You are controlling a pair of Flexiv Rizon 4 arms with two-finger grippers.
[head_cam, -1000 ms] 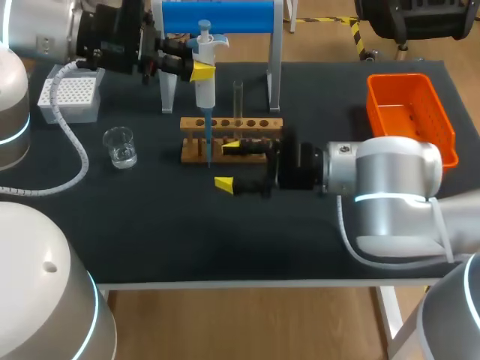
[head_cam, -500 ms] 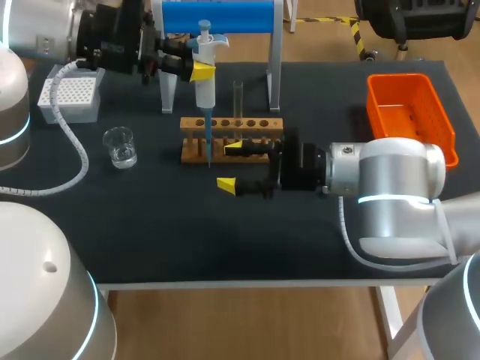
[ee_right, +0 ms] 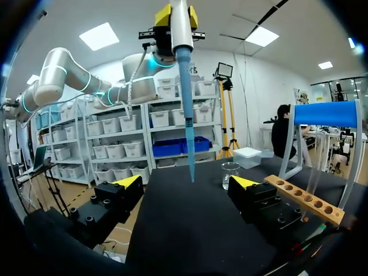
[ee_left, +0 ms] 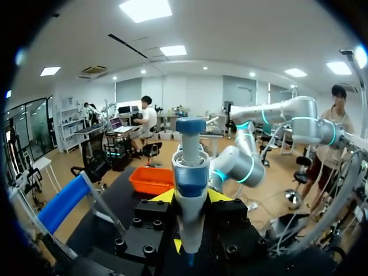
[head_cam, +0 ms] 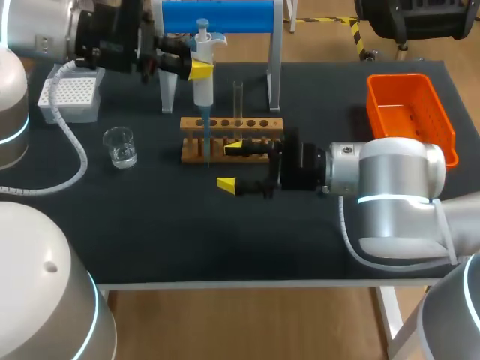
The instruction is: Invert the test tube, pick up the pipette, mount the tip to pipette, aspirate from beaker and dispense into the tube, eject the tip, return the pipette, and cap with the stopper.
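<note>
Pipette [head_cam: 203, 71] hangs upright in the air over the left end of the wooden rack [head_cam: 247, 124]. The left jaws pinch its white body from two sides, and the left arm [head_cam: 45, 30] comes in from the far left corner. A long blue tip [head_cam: 208, 142] sits on the bottom of the pipette and points straight down. In the right wrist view the tip [ee_right: 187, 103] ends above the black surface [ee_right: 190, 230] and does not touch it.

A clear test tube [head_cam: 238, 97] stands upright in the rack, near the middle. A small glass beaker [head_cam: 120, 146] stands on the surface to the left of the rack, well apart from it. A white tip box [head_cam: 70, 96] sits behind the beaker, near the far left edge. An orange basket [head_cam: 410, 112] is far off on the right side.

The right arm [head_cam: 390, 180] lies low, in front of the rack. The right jaws are spread wide with nothing between them. One yellow end is just beside the front of the rack. A blue stand [head_cam: 217, 16] is behind the rack.
</note>
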